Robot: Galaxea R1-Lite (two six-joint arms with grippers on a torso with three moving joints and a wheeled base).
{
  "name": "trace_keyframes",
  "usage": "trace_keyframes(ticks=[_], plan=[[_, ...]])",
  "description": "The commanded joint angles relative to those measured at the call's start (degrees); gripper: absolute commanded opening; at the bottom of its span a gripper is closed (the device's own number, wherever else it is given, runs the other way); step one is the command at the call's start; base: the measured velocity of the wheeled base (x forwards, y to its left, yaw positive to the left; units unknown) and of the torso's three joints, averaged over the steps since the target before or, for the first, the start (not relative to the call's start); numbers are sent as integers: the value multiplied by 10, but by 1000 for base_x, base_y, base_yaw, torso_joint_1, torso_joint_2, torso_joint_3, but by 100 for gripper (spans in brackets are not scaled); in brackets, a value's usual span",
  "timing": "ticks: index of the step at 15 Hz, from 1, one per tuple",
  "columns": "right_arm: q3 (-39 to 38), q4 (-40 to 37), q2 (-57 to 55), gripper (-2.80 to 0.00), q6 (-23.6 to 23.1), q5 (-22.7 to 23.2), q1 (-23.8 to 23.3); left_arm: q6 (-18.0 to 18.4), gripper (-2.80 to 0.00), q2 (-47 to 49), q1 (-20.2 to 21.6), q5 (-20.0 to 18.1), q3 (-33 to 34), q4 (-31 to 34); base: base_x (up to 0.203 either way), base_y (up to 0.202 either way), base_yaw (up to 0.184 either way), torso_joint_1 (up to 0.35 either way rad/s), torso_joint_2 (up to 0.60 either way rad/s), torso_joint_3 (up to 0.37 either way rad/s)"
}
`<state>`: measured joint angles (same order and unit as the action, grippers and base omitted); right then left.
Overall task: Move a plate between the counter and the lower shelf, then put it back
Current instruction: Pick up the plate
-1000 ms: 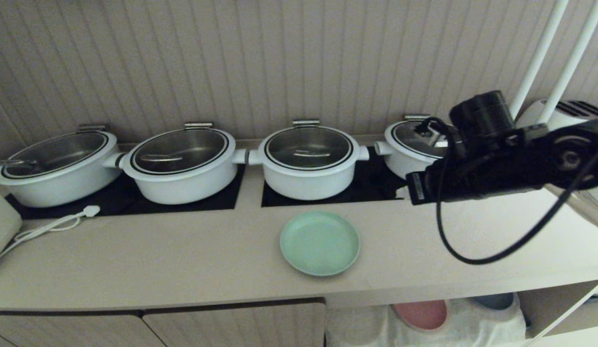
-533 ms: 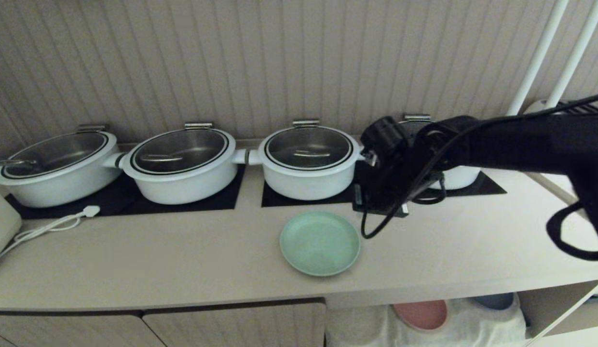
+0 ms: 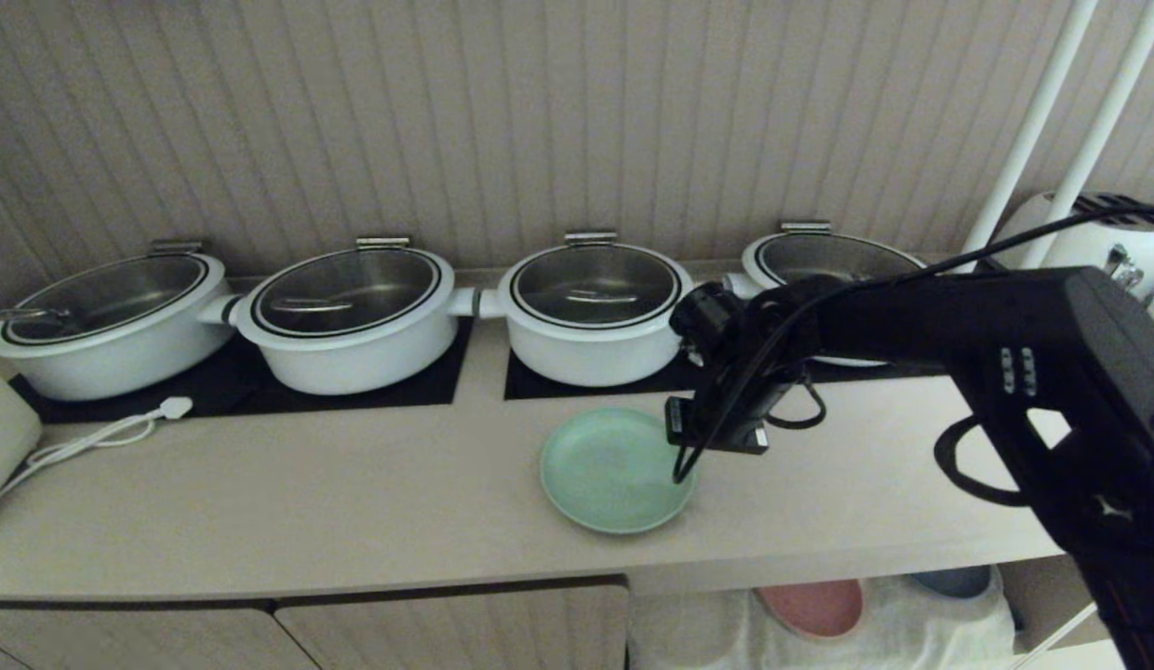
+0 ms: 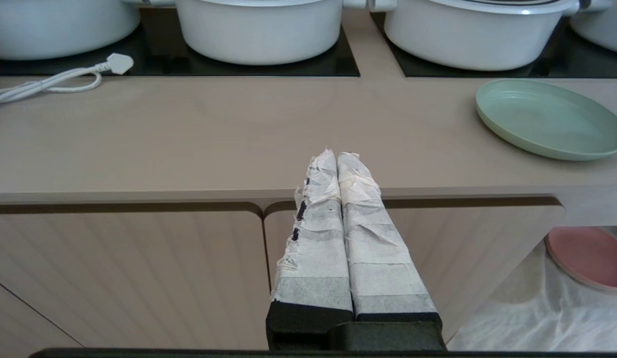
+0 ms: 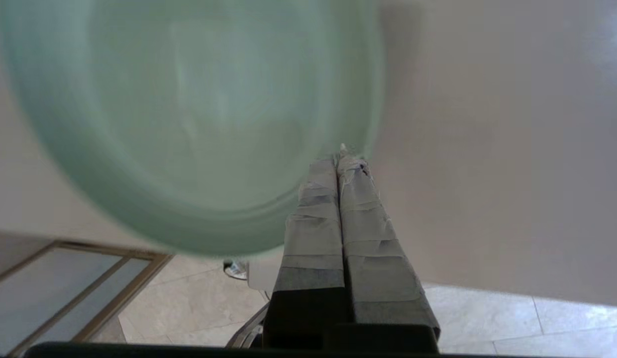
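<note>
Plate (image 3: 614,470) lies on the worktop (image 3: 354,493), directly under the right gripper (image 5: 342,151), fingers pressed together above its right rim; left gripper (image 4: 333,156) closed too.

The plate (image 3: 614,470) lies on the counter (image 3: 354,493), before the pots (image 3: 596,312). The right gripper (image 5: 341,154) hangs over its right rim.
</note>
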<state>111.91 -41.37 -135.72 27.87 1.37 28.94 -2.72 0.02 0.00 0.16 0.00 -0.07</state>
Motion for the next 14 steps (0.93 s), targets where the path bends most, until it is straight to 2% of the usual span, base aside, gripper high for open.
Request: trace_keyframes(ticks=[1,2,10,14], plan=[[2,0,-5,-280,-1,0,-11,0,-280,0,0,0,0,0,0,0,0,0,0,0],[1,-1,-5,0,-11,0,-13,0,-280,0,0,0,0,0,0,0,0,0,0,0],[1,12,-10,0,-61,1,-15,0,-280,0,0,0,0,0,0,0,0,0,0,0],[2,12,-22,0,-62,2,-10,-1,-280,0,0,0,0,0,0,0,0,0,0,0]])
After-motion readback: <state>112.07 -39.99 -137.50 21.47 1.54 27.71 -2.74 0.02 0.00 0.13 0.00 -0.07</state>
